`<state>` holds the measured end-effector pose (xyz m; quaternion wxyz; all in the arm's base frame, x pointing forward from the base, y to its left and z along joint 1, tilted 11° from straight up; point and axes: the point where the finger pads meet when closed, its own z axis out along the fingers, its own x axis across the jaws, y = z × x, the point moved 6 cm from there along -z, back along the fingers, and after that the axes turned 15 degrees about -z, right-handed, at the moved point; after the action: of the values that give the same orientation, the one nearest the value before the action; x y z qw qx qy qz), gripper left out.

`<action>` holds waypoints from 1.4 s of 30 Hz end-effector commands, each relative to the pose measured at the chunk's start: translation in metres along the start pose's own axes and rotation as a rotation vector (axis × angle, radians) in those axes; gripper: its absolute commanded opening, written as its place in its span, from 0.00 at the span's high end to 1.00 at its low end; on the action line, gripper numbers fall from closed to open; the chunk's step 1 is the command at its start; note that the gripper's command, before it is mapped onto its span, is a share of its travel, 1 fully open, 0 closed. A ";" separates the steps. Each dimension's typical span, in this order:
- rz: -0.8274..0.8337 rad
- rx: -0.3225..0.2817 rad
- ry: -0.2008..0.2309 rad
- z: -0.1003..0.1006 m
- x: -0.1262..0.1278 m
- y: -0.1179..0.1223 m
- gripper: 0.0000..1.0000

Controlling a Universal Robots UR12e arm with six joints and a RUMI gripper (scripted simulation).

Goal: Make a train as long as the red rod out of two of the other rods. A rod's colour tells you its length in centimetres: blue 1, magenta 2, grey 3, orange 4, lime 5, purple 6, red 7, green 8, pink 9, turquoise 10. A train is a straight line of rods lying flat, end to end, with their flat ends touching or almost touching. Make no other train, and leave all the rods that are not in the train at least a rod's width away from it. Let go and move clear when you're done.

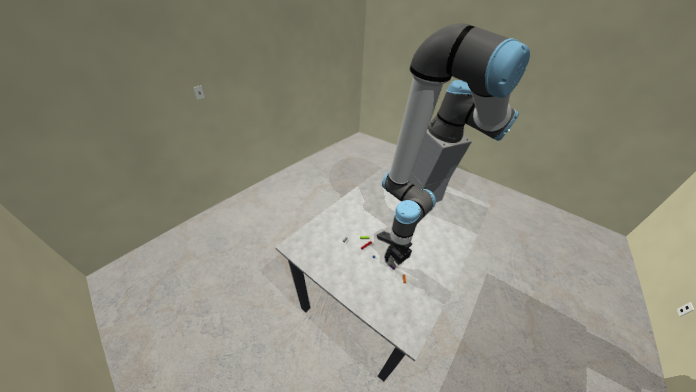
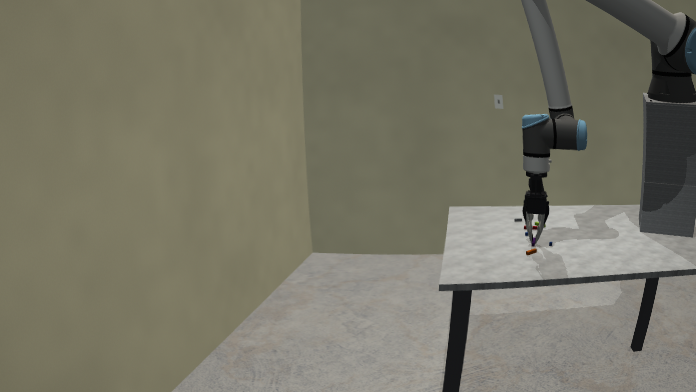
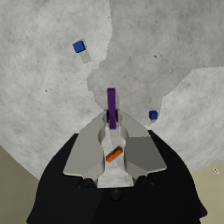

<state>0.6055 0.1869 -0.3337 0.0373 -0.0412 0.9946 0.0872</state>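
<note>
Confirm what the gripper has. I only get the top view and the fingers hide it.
Observer: In the wrist view the gripper is shut on the purple rod, held near one end, with the rest sticking out ahead.
Operator: I see one blue rod. Any more?
Observer: Two in the wrist view. One blue rod lies beside the fingers, apart from the purple rod. The other blue rod lies farther off.
Operator: Height?
Observer: In the exterior view the fingertips are down at table level. I cannot tell whether the rod is lifted.
</note>
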 end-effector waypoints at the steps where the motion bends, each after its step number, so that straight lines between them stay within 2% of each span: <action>1: -0.001 0.001 -0.001 0.000 0.000 0.001 1.00; 27: -0.001 0.000 0.001 -0.004 0.001 0.001 1.00; 31: 0.001 0.000 0.001 -0.019 0.001 0.000 1.00; 35: 0.001 0.000 0.001 -0.045 0.001 0.000 1.00; 37: 0.001 0.000 0.001 -0.045 0.001 0.000 1.00; 42: 0.001 0.000 0.001 -0.079 0.001 0.000 1.00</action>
<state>0.6038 0.1799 -0.2889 0.0399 -0.0415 0.9946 0.0867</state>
